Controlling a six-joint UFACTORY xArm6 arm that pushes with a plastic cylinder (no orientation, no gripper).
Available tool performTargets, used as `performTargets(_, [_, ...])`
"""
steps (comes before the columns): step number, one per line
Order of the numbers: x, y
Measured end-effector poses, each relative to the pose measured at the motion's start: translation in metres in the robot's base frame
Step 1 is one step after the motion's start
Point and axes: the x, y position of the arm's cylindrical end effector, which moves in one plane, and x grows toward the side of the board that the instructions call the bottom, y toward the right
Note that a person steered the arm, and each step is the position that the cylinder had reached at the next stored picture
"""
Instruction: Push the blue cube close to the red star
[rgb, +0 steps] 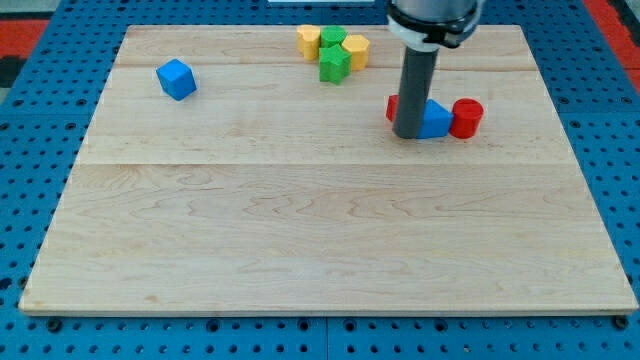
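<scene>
The worktop (320, 250) has a big bare wooden part nearest the camera. Nothing sits there.

Going farther back, my tip (408, 134) rests on the wood at about 2 o'clock from the middle. There is no gripper here, just a dark rod, so nothing opens or shuts. A red block (394, 107) peeks out behind the rod; its shape is hidden, so I cannot tell if it is the star. A blue block (435, 120) touches the rod at 3 o'clock, and a red cylinder (467, 118) touches that.

The blue cube (176, 79) sits well apart, at 10 o'clock from the middle. It looks small, light and hard, so I think it will slide easily. Push it flat on a side, or it may spin. It is turned a little, with a corner toward the camera. A cube has no long side.

Farthest back are two yellow blocks (309, 40) (355, 49) and two green blocks (334, 64) (333, 39), bunched at 12 o'clock.
</scene>
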Motion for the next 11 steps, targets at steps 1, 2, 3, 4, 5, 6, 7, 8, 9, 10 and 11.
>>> performTargets(1, [0.0,0.008])
performTargets(2, [0.0,-0.066])
performTargets(3, [-0.011,-0.172])
performTargets(4, [-0.033,-0.306])
performTargets(5, [-0.076,-0.352])
performTargets(6, [-0.098,-0.343])
performTargets(7, [-0.098,-0.297])
performTargets(8, [-0.068,-0.254])
performTargets(9, [-0.036,-0.188])
performTargets(10, [-0.027,-0.114])
performTargets(11, [-0.025,-0.034])
